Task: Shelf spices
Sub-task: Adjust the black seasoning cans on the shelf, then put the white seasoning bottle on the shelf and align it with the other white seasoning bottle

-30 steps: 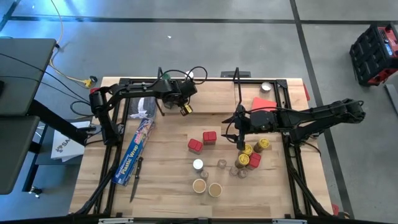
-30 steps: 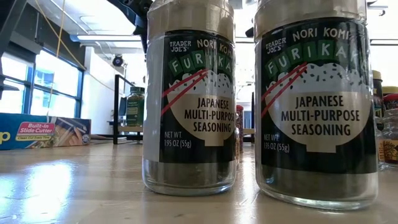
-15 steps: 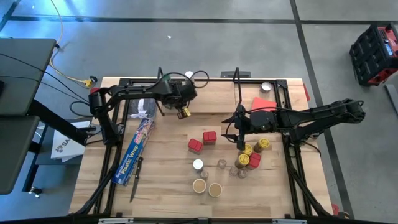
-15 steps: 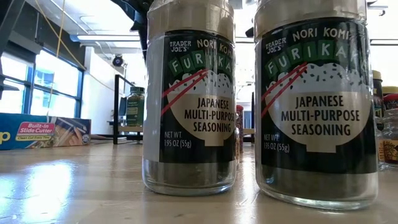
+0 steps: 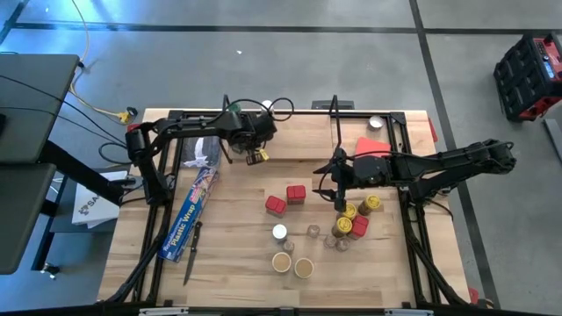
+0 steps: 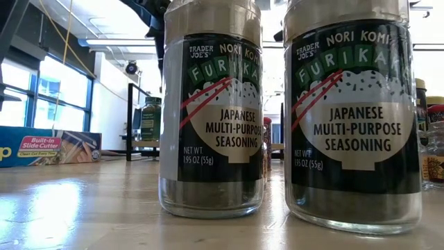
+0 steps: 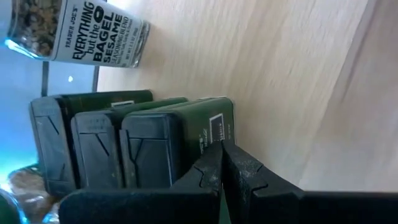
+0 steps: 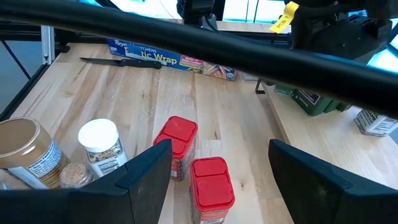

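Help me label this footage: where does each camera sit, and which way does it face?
High view: overhead, straight down on the light wooden table; both dark arms show.
Low view: tabletop height, level across; two glass furikake seasoning jars fill it.
Left wrist view: on the left arm, past its shut left tool at dark green square tins.
Right wrist view: on the right arm, between the open right tool fingers.
Shared: two red square tins show in right wrist and high views.
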You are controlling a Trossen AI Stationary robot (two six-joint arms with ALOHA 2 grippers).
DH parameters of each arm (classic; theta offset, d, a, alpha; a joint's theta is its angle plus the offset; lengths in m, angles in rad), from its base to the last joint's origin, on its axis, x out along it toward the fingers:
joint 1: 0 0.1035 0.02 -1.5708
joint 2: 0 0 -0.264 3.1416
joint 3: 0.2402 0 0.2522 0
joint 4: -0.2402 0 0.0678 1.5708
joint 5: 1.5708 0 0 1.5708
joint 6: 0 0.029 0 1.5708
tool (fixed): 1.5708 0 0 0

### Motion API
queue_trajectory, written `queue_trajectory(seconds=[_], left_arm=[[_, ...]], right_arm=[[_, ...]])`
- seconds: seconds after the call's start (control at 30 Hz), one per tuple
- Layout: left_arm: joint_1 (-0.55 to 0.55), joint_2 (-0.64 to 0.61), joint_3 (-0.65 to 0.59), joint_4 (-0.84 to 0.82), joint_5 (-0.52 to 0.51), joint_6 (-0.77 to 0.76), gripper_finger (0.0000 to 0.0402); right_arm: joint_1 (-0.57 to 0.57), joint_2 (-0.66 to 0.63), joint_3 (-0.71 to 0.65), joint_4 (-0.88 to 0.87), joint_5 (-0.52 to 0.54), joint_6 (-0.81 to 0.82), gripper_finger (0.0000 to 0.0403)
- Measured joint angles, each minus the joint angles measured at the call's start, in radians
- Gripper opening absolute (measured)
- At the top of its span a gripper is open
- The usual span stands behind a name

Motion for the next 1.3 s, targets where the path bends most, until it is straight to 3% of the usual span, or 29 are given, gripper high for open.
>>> queue_trajectory(seconds=[0.3, 0.53, 0.77, 0.97, 1.17, 1.3], left_arm=[[0.001, 0.000, 0.000, -0.002, -0.036, 0.146, 0.0000], [-0.002, 0.000, 0.000, -0.010, -0.044, 0.172, 0.0000], [-0.057, -0.021, 0.051, -0.064, -0.053, 0.087, 0.0000], [-0.137, -0.041, 0.132, -0.087, -0.133, 0.001, 0.0000], [-0.123, -0.041, 0.179, -0.019, 0.017, -0.166, 0.0000], [-0.069, -0.031, 0.184, 0.186, 0.121, -0.218, 0.0000]], right_arm=[[0.000, 0.000, 0.000, 0.000, 0.000, 0.000, 0.0261], [0.000, 0.000, 0.000, 0.000, 0.000, 0.000, 0.0261], [0.000, -0.008, 0.000, -0.001, 0.000, -0.008, 0.0261], [0.000, -0.017, 0.000, -0.003, 0.000, -0.017, 0.0261], [0.000, -0.019, 0.000, -0.005, 0.024, 0.001, 0.0261], [-0.001, -0.019, 0.000, -0.007, 0.085, 0.000, 0.0261]])
